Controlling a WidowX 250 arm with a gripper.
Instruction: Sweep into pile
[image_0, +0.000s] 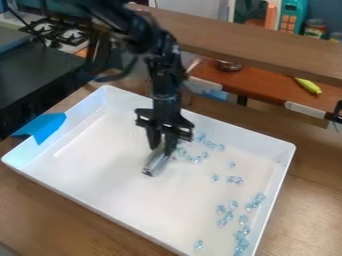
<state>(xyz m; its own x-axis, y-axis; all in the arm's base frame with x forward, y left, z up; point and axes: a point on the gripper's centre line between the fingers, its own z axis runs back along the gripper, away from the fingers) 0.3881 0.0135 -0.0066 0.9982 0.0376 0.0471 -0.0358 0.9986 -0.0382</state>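
The gripper (162, 147) clamps a silvery tool (155, 163) between its fingers — the pale-blue beads (258, 198) lie frame-right and lower right of it.

The scene is moderately bright, with diffuse light; its source cannot be told. The white tray (100, 200) is the brightest large surface, with faint, soft-edged shading on its floor. Small glints pick out the clear beads (259, 198), and a pale highlight runs along the silvery tool (156, 161). The wooden table (310, 207) has a dull sheen at right. The upper black arm (127, 22) is dark and blurred.
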